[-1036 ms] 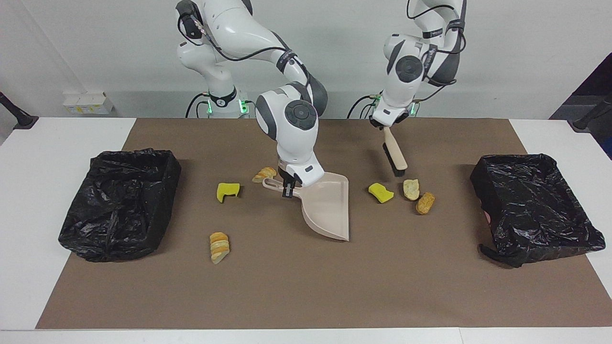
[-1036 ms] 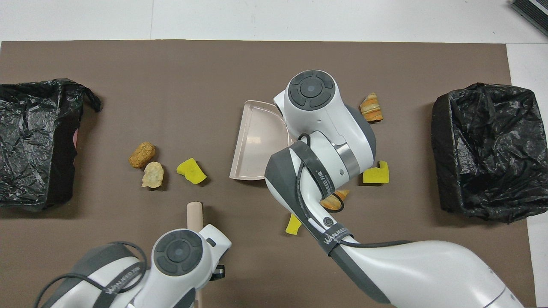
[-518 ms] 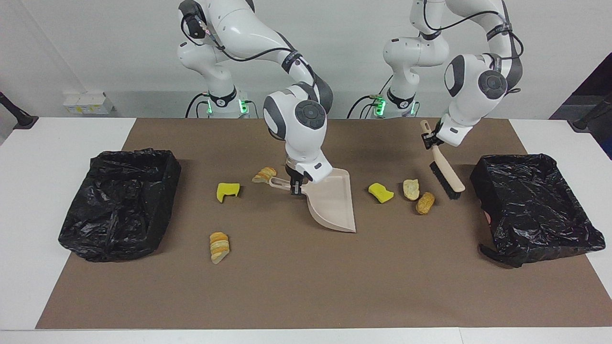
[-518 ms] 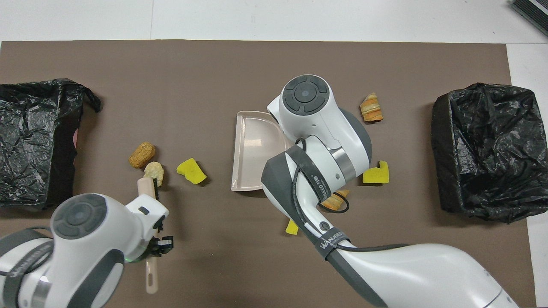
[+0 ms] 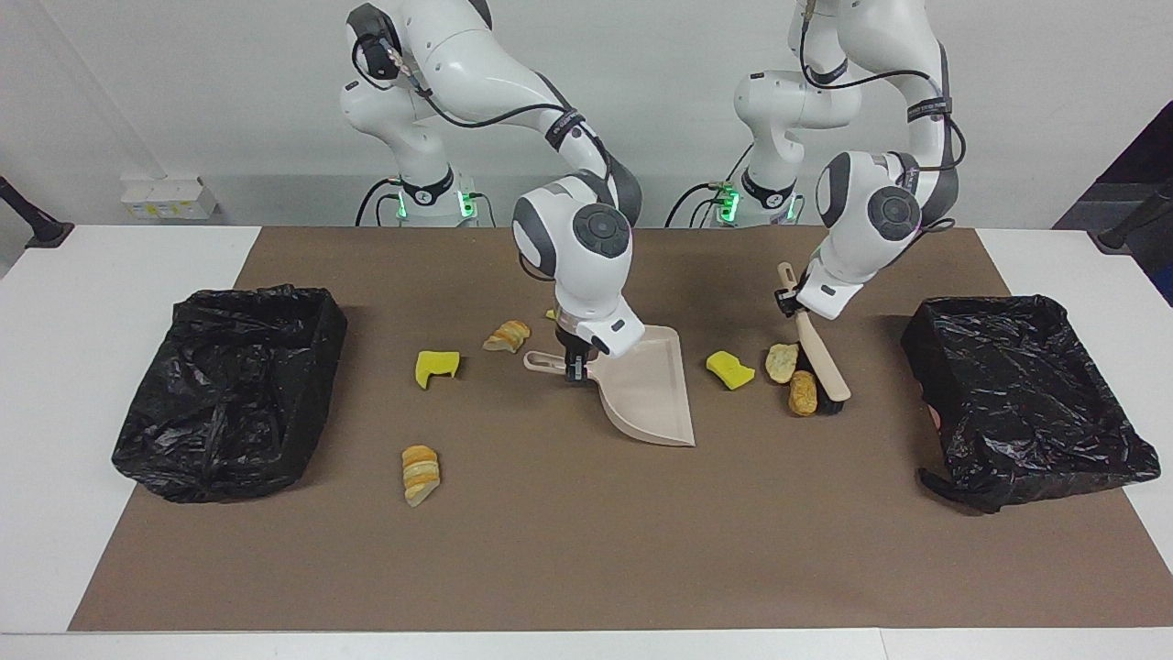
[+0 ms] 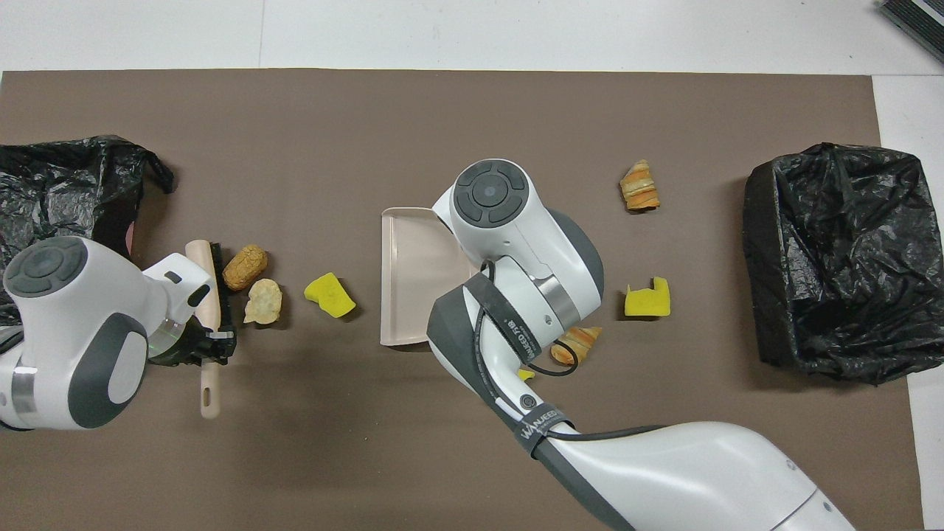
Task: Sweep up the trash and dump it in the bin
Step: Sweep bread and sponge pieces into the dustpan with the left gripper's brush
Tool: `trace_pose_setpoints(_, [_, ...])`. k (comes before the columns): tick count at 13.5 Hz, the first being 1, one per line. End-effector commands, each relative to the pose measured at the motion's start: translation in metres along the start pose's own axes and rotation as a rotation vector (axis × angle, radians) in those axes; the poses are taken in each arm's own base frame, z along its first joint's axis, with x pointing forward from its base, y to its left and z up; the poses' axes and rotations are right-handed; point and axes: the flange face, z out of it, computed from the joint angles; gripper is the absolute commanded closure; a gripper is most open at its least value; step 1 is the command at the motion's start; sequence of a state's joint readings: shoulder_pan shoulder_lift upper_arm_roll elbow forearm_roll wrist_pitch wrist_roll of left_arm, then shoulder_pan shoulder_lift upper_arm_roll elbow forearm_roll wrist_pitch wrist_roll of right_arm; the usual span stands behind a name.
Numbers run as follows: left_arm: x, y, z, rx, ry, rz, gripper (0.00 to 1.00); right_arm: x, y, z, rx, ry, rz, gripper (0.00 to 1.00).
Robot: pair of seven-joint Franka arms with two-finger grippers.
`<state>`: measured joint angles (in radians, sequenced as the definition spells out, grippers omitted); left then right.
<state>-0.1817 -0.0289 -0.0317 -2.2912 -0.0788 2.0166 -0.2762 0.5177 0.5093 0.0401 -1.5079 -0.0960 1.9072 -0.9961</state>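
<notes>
My right gripper is shut on the handle of the beige dustpan, which rests on the mat with its mouth toward a yellow sponge piece. My left gripper is shut on the beige brush. Its black bristles are down beside two bread chunks, on their side toward the left arm's end. From overhead, the brush touches one chunk. More trash lies toward the right arm's end: a sponge piece, bread and sliced bread.
A black-lined bin stands at the left arm's end of the brown mat and another at the right arm's end. A small yellow bit lies partly under the right arm.
The left arm swung the brush over the bread chunks toward its own end, then lowered it against them, nudging one. The right gripper slid the dustpan toward the nearby sponge piece.
</notes>
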Motion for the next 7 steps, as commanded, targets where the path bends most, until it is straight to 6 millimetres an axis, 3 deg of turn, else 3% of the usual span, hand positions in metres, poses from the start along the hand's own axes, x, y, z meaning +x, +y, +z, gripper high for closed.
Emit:
trace_pose_setpoints(1, [-0.012,0.038,-0.006,-0.053,0.016,0.016,1.00,-0.001,-0.004,0.004,0.005,-0.009,-0.054,1.00])
trace_pose_setpoints(7, [-0.039,0.128,-0.015,-0.187,0.037,0.053,1.00,0.000,-0.009,0.008,0.003,-0.009,-0.049,1.00])
